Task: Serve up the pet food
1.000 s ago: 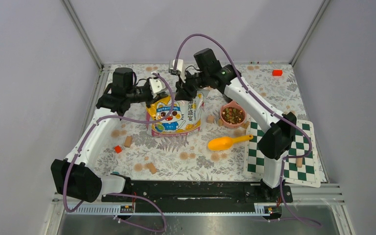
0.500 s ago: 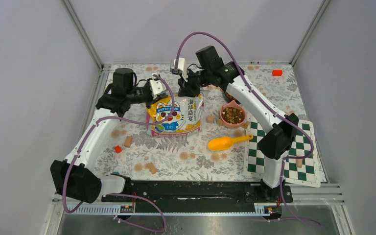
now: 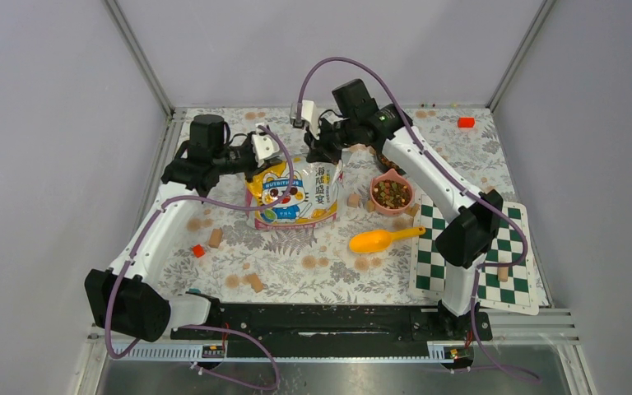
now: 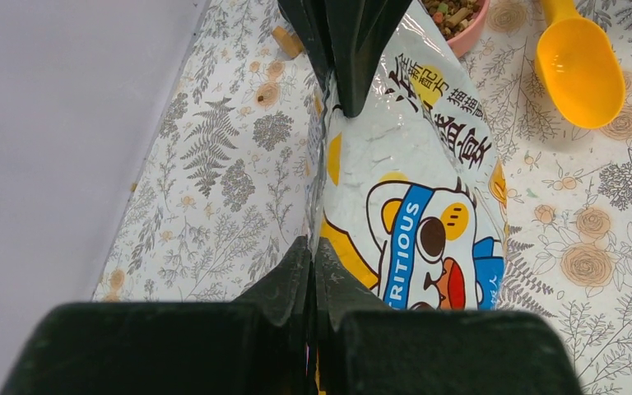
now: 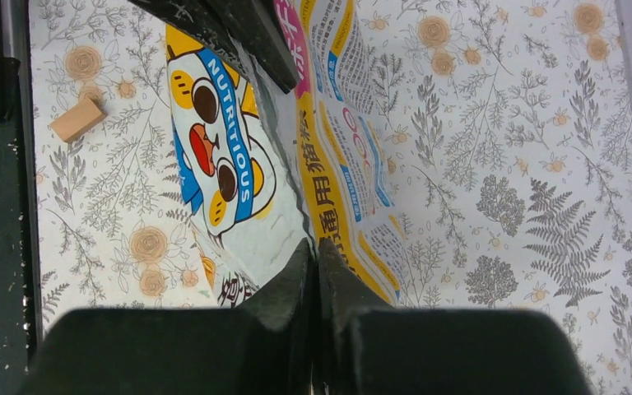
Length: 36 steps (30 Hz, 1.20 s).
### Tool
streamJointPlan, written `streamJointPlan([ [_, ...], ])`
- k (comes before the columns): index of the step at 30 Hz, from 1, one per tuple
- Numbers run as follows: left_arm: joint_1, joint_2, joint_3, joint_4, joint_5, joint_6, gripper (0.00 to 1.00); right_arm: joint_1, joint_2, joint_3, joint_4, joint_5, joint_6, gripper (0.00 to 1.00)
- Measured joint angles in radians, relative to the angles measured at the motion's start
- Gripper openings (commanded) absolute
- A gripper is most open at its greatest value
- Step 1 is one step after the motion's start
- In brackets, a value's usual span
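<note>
Both closed tight, the left gripper (image 4: 313, 244) and right gripper (image 5: 313, 243) are pinching the top edge of the bag (image 3: 296, 194) at opposite ends. The pet food (image 3: 391, 192) is lying in the pink bowl (image 3: 392, 212) beside it

A cat-printed bag (image 3: 296, 193) stands upright toward the desk's far edge, with a pink bowl (image 3: 391, 212) near its right side. A yellow scoop (image 3: 378, 239) lies nearer. A checkered mat (image 3: 510, 239) covers the near right corner, and a red block (image 3: 466, 123) sits by the far right corner.
</note>
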Motion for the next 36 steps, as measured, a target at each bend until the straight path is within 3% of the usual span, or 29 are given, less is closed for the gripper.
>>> streamJointPlan([
  [4, -0.001, 0.0, 0.0, -0.001, 0.0, 0.006, 0.0, 0.001, 0.0, 0.009, -0.021, 0.0, -0.03, 0.0],
  [5, -0.002, 0.0, 0.0, -0.001, 0.002, 0.007, 0.0, 0.002, 0.0, 0.014, -0.032, 0.001, -0.037, 0.03],
  [7, -0.004, 0.0, 0.0, -0.001, 0.003, 0.01, 0.0, 0.002, 0.0, 0.023, -0.05, 0.006, -0.048, 0.18],
  [9, -0.007, 0.0, 0.0, -0.001, 0.004, 0.014, 0.0, 0.003, 0.0, 0.029, -0.066, 0.017, -0.056, 0.25],
  [11, -0.007, 0.0, 0.0, -0.002, 0.001, 0.017, 0.0, 0.001, -0.003, 0.035, -0.078, 0.041, -0.066, 0.21],
  [14, -0.006, 0.0, 0.0, -0.002, 0.0, 0.019, 0.0, -0.005, -0.012, 0.035, -0.098, 0.06, -0.084, 0.01],
  [15, -0.006, 0.0, 0.0, -0.001, 0.0, 0.019, 0.0, -0.005, -0.014, 0.035, -0.107, 0.061, -0.092, 0.0],
  [19, -0.008, 0.0, 0.0, -0.002, 0.002, 0.021, 0.0, -0.005, -0.016, 0.036, -0.118, 0.06, -0.117, 0.0],
  [22, -0.008, 0.0, 0.0, -0.002, 0.003, 0.023, 0.0, -0.005, -0.016, 0.047, -0.135, 0.061, -0.124, 0.18],
  [24, -0.01, 0.0, 0.0, -0.002, 0.003, 0.024, 0.0, -0.005, -0.016, 0.049, -0.143, 0.07, -0.126, 0.22],
  [27, -0.009, 0.0, 0.0, -0.003, 0.002, 0.025, 0.0, -0.014, -0.018, 0.064, -0.173, 0.097, -0.135, 0.16],
  [30, -0.009, 0.0, 0.0, -0.002, 0.002, 0.026, 0.0, -0.024, -0.02, 0.084, -0.206, 0.103, -0.146, 0.0],
  [34, -0.01, 0.0, 0.001, -0.002, 0.005, 0.025, 0.0, -0.025, -0.02, 0.091, -0.225, 0.103, -0.161, 0.0],
  [36, -0.01, 0.0, 0.001, -0.002, 0.006, 0.025, 0.0, -0.025, -0.02, 0.093, -0.229, 0.103, -0.164, 0.14],
])
